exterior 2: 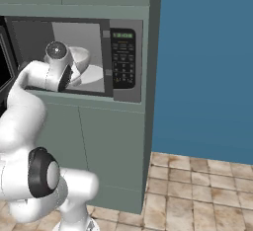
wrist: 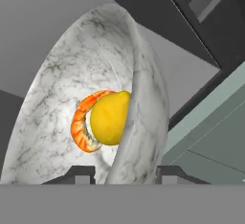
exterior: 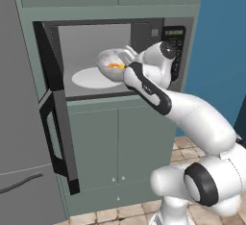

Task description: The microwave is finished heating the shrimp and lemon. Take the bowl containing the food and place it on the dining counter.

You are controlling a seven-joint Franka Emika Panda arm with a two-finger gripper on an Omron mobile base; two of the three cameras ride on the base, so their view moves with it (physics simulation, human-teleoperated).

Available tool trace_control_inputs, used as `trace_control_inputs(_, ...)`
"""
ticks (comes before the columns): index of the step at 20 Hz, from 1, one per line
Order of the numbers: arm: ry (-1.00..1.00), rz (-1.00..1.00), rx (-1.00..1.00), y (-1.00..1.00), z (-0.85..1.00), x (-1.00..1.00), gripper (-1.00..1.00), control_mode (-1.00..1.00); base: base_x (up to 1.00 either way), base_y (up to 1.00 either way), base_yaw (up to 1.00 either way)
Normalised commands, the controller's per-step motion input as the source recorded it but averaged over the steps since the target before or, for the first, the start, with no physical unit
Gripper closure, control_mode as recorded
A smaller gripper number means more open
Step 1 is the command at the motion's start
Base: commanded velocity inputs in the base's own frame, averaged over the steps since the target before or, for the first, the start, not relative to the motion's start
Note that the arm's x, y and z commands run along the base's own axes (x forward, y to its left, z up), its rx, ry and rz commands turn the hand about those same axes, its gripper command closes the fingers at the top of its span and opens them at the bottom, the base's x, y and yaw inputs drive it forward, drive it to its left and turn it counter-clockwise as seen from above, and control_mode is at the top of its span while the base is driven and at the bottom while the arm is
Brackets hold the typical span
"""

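Inside the open black microwave (exterior: 144,36), gripper (wrist: 125,174) pinching the rim of the whitish marbled bowl (wrist: 62,98), orange shrimp (wrist: 79,125), yellow lemon (wrist: 110,117) inside, white plate (exterior: 89,79) below.

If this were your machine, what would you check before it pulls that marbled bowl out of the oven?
1. Black microwave door swung fully open: ok.
2. Gripper clamped on the rim of the whitish-grey marbled bowl: ok.
3. Orange shrimp and yellow lemon inside the bowl: ok.
4. Bowl level: not ok, tilted.
5. Bowl lifted clear of the flat white plate: ok.
6. Path to the dining counter: cannot tell.
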Motion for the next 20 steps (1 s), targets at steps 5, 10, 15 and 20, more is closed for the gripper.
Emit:
trace_control_inputs(5, 0.25, 0.0, 0.0, -0.58, 0.35, -1.0, 1.0, -1.0, 0.0, 0.0, 0.0)
trace_control_inputs(10, 0.11, 0.01, 0.0, -0.39, -0.03, -1.0, 1.0, -1.0, 0.0, 0.0, 0.0)
trace_control_inputs(15, -0.16, 0.04, 0.0, -0.05, -0.01, -0.97, 1.0, -1.0, 0.0, 0.0, 0.0)
trace_control_inputs(20, -0.08, 0.0, 0.0, 0.0, 0.0, -0.19, 1.0, -1.0, 0.0, 0.0, 0.0)
